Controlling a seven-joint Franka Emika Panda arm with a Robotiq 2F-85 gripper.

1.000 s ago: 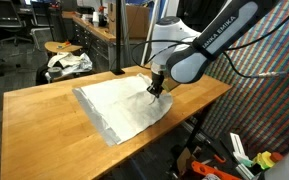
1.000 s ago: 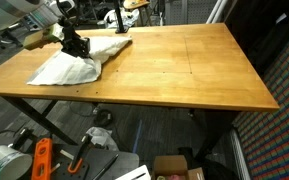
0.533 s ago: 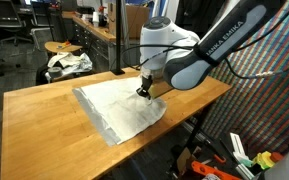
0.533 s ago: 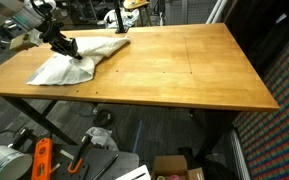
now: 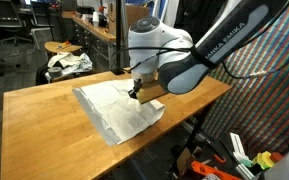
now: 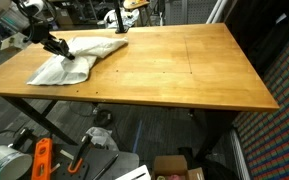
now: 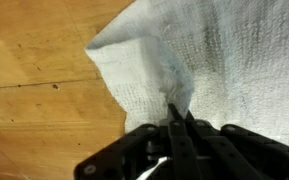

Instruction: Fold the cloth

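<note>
Pinching the edge of the cloth (image 5: 119,108), the tool (image 5: 134,92) is pictured fully closed on the fabric in an exterior view, where the pale sheet is spread across one end of the desk (image 5: 44,125). In an exterior view from the opposite side, the cloth (image 6: 72,66) is shown bunched and drawn up toward the tool (image 6: 57,47) near a desk corner. In the wrist view, a peaked ridge of thin woven cloth (image 7: 224,60) is gripped between the shut fingertips, with bare wood beside it. The sheet is judged light, limp and prone to sagging. A corner or the border is considered the best hold.
</note>
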